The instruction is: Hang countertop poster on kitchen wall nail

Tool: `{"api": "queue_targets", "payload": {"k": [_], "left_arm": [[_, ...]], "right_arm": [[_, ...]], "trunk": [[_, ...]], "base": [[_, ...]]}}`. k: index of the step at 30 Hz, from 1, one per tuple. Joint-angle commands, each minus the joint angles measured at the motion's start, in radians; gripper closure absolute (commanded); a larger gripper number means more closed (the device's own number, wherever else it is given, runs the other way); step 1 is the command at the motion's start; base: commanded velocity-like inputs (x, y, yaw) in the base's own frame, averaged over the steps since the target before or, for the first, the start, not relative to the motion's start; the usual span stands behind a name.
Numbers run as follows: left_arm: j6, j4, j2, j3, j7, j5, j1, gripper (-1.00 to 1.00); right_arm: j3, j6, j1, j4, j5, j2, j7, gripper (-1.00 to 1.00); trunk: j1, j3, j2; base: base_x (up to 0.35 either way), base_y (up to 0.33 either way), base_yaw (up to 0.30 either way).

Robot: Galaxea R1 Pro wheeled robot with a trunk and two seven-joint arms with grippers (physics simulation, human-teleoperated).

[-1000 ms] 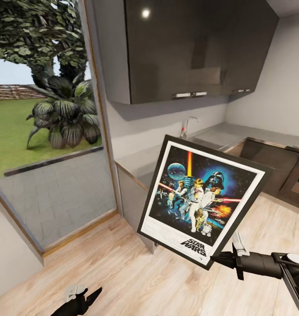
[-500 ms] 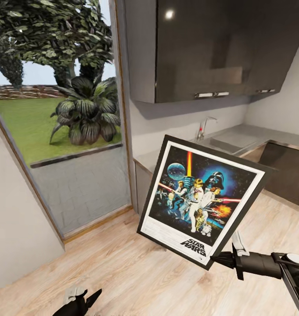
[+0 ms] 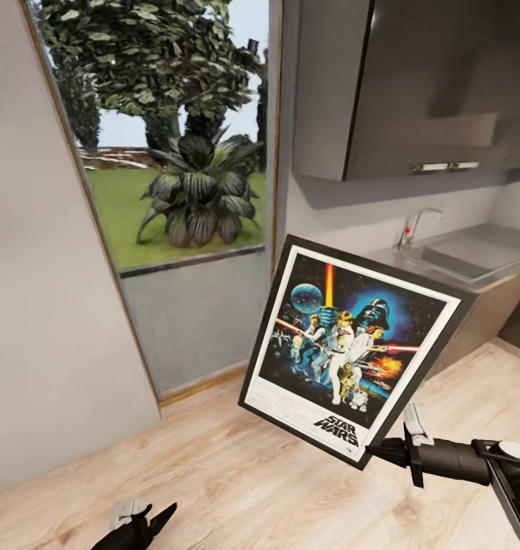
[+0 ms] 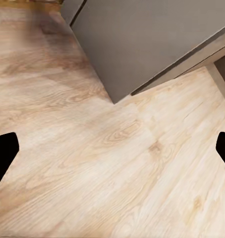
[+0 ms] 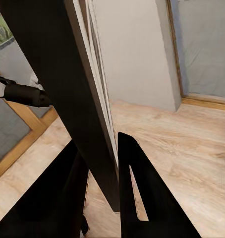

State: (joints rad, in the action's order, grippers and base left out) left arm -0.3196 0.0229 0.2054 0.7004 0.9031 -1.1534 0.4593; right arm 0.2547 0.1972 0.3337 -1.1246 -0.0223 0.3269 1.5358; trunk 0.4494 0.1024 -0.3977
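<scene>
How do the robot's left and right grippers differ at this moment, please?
The right gripper is shut on the poster, pinching its lower frame edge; the left gripper is open and holds nothing. The right gripper is held out in front, the left gripper hangs low above the wood floor. Both have black fingers.

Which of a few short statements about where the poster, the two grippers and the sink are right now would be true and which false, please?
1. The right gripper is shut on the lower corner of the poster. True.
2. The poster lies flat on the countertop. False: it is held tilted in the air, over the wooden floor.
3. The left gripper holds nothing. True: its fingers stand apart over bare floor.
4. The poster's picture side faces away from the head camera. False: the artwork and lettering face it.
5. A tap stands at the sink behind the poster. True.
</scene>
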Motion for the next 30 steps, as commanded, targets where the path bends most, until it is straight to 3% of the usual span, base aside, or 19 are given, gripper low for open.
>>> {"api": "queue_targets", "payload": {"k": [1,30], "left_arm": [[-0.005,0.000,0.000,0.008,0.001,-0.006,0.001,-1.00],[-0.004,0.000,0.000,0.005,0.002,-0.017,0.001,-1.00]], "right_arm": [[0.001,0.013,0.001,-0.001,-0.002,0.000,0.006,1.00],[0.001,0.013,0.001,-0.001,-0.002,0.000,0.006,1.00]], "trunk": [[0.001,0.002,-0.002],[0.001,0.002,-0.002]], "base": [[0.000,0.292,0.289],[0.000,0.292,0.289]]}}
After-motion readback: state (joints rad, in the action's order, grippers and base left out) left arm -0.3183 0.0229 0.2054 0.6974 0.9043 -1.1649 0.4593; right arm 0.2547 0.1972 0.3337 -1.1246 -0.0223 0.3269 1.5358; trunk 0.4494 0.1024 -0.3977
